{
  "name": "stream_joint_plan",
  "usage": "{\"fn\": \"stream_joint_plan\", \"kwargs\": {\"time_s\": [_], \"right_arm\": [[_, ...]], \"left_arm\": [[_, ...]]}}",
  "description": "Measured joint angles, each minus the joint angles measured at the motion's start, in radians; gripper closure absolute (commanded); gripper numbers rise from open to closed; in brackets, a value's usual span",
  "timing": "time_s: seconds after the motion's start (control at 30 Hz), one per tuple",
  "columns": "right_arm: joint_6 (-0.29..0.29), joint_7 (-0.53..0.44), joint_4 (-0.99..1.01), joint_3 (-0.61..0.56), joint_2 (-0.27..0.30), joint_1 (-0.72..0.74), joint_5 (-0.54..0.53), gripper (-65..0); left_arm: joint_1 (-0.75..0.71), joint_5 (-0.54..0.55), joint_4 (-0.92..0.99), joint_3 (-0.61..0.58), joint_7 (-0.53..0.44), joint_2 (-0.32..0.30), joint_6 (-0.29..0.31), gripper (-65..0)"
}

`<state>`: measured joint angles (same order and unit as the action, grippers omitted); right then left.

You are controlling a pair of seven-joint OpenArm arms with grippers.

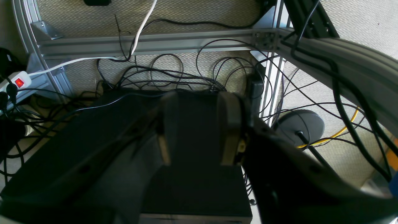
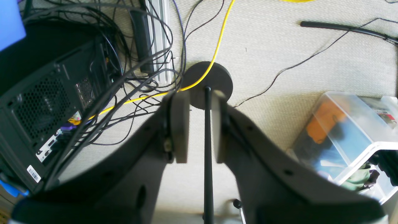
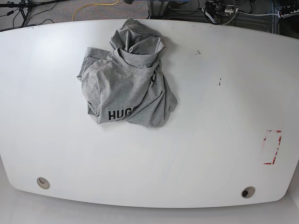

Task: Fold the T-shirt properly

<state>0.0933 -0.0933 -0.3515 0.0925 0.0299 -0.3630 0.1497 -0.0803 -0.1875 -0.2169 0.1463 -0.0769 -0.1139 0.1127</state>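
The wide white oval table (image 3: 196, 154) is lying bare along its near edge. Farther back, toward eleven o'clock, the crumpled grey cotton T-shirt (image 3: 126, 86) with black lettering is sitting in a heap, untouched. Neither arm is showing over the table. The left pincer (image 1: 197, 130) is hanging above a black computer case (image 1: 93, 140), jaws parted and holding nothing; the right pincer (image 2: 199, 127) is hanging over beige carpet (image 2: 279, 46), jaws narrowly apart, empty. Spreading the heap flat first, by pinching single layers at opposite edges, is looking wise
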Motion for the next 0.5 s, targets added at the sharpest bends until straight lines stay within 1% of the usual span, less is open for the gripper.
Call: {"fn": "stream_joint_plan", "kwargs": {"time_s": [0.07,0.1,0.13,0.17,0.2,0.27,0.37,0.5], "right_arm": [[0.0,0.0,0.0,0.0,0.0,0.003,0.0,-13.2],[0.003,-0.011,-0.002,0.0,-0.008,0.038,0.003,-13.2],[-0.013,0.011,0.004,0.002,-0.012,0.052,0.007,-13.2],[-0.013,0.018,0.004,0.005,-0.016,0.067,0.008,-13.2],[-0.014,0.007,0.004,0.005,-0.022,0.084,0.004,-13.2],[0.006,-0.031,-0.001,0.004,-0.031,0.116,0.004,-13.2],[0.005,-0.064,-0.021,0.003,-0.042,0.152,0.003,-13.2],[0.006,-0.059,-0.023,0.001,-0.037,0.152,0.004,-13.2]], "left_arm": [[0.0,0.0,0.0,0.002,0.0,0.0,0.0,-20.3],[-0.006,0.002,0.008,0.004,0.0,0.008,0.0,-20.4],[-0.008,0.01,0.018,0.01,-0.011,0.011,-0.007,-20.4],[-0.016,0.016,0.017,0.011,-0.014,0.015,-0.016,-20.4],[-0.024,0.015,0.017,0.011,-0.019,0.021,-0.015,-20.4],[-0.038,0.015,0.019,0.01,-0.01,0.029,-0.008,-20.4],[-0.06,0.014,0.026,0.01,0.004,0.042,0.001,-20.4],[-0.067,0.011,0.03,0.01,0.008,0.04,-0.001,-20.4]]}}
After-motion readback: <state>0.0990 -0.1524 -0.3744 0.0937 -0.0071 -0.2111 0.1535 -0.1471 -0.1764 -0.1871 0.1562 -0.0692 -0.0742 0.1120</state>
